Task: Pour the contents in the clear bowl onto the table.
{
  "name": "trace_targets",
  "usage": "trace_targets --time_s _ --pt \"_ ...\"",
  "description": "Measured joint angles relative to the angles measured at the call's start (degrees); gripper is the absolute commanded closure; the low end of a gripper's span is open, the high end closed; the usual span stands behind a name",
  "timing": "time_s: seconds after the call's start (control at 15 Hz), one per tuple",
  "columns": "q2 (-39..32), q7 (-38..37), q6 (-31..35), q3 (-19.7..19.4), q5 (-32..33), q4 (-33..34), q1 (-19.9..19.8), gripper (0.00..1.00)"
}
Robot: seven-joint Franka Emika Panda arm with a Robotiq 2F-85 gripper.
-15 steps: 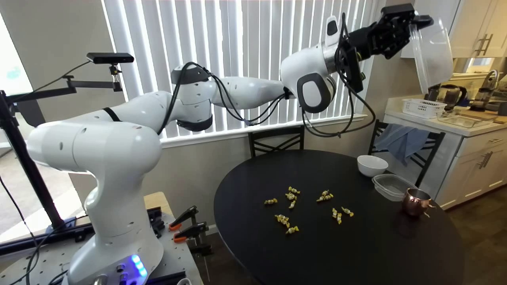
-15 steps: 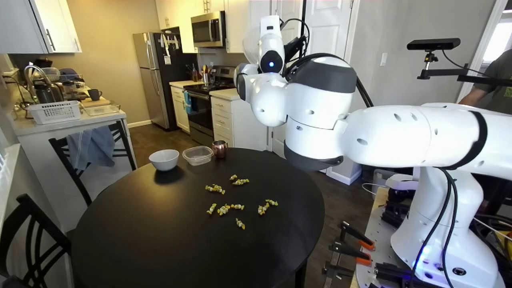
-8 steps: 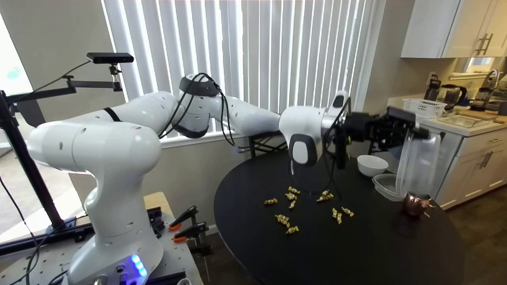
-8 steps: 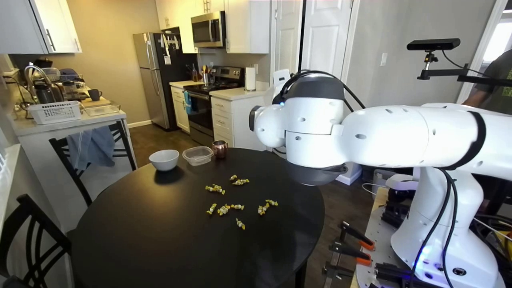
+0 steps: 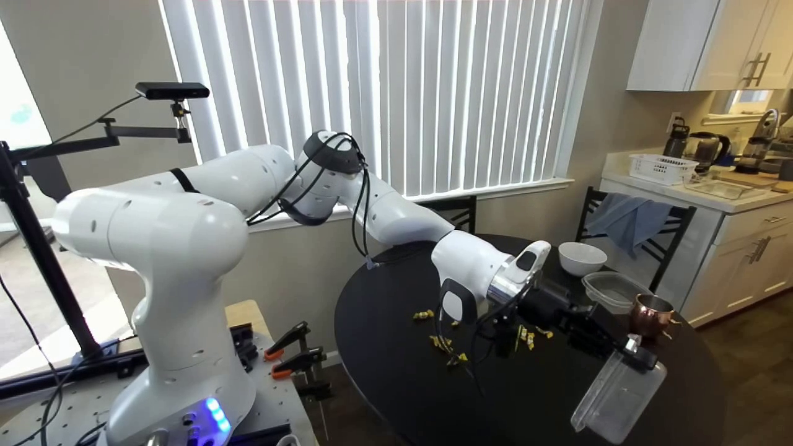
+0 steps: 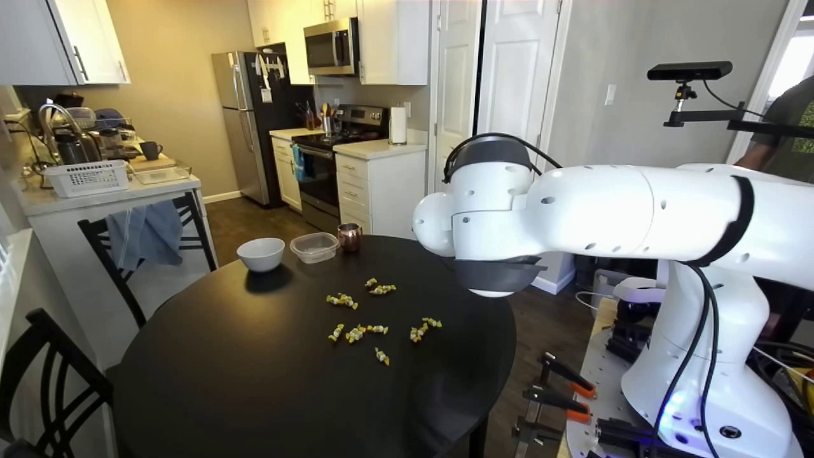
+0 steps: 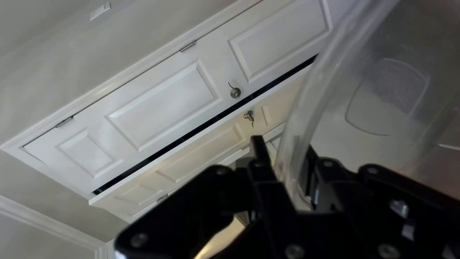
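My gripper (image 5: 638, 355) is opening around the rim of the clear bowl (image 5: 622, 396) in an exterior view, above the near right part of the black table (image 5: 495, 406). The bowl is tilted on its side, its rim toward the lower left, and looks empty. In the wrist view the bowl's clear wall (image 7: 312, 104) stands between the gripper's fingers (image 7: 284, 148). The contents, several yellow-wrapped pieces (image 6: 356, 333), lie scattered on the table (image 6: 254, 388). Some also show in an exterior view (image 5: 423, 314), partly hidden by the arm. Gripper and held bowl are hidden behind the arm in an exterior view.
A white bowl (image 5: 582, 259), another clear container (image 5: 613, 292) and a copper mug (image 5: 650, 316) stand along the table's far edge. The mug is close behind my gripper. A chair with a blue towel (image 5: 632, 220) stands beyond.
The gripper has come down from high up toward the table, bringing the clear bowl down and nearer the table's front right. The bowl's tilt has turned. The pieces on the table have not moved.
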State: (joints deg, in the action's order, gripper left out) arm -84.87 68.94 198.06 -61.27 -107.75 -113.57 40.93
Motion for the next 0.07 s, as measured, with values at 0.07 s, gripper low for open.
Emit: trace_targets --time_s 0.07 --pt "0.0 0.0 0.0 0.0 0.0 0.2 -0.1 0.69"
